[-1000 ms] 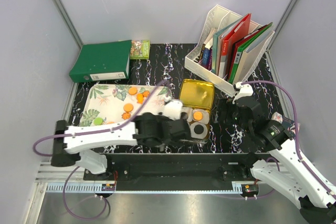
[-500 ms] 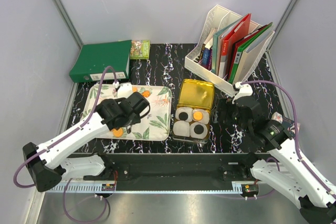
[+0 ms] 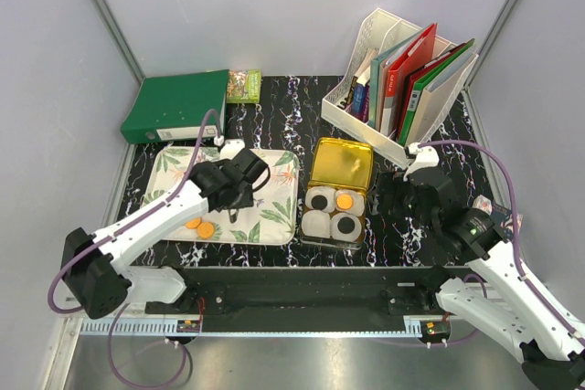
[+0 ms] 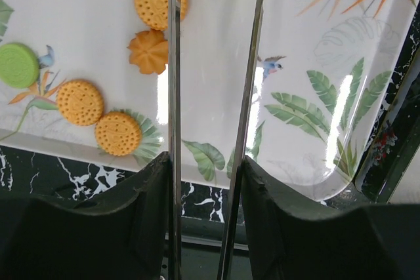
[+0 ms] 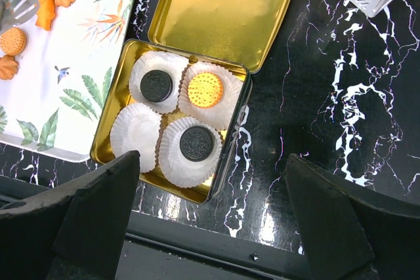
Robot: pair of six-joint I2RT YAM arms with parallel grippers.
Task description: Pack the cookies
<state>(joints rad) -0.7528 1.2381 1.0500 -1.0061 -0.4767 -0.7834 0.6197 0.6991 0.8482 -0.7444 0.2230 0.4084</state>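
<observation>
Several orange cookies (image 4: 79,102) and one green disc (image 4: 18,65) lie on the floral tray (image 4: 308,31). My left gripper (image 4: 205,181) is shut on metal tongs (image 4: 173,96), whose blades reach over the tray and stand apart and empty. In the top view it (image 3: 233,191) is above the tray's middle (image 3: 274,212). The open gold tin (image 5: 226,155) holds paper cups: two with black cookies (image 5: 156,85), one with an orange cookie (image 5: 205,90), one empty (image 5: 136,129). My right gripper (image 5: 213,221) is open and empty, above the table just right of the tin (image 3: 340,191).
The tin's lid (image 3: 343,162) lies open behind it. A green binder (image 3: 176,107) and a small packet (image 3: 243,85) sit at the back left. A white file rack (image 3: 402,79) with folders stands at the back right.
My left gripper with the tongs has swung left from over the tin to over the tray. The right arm has not moved.
</observation>
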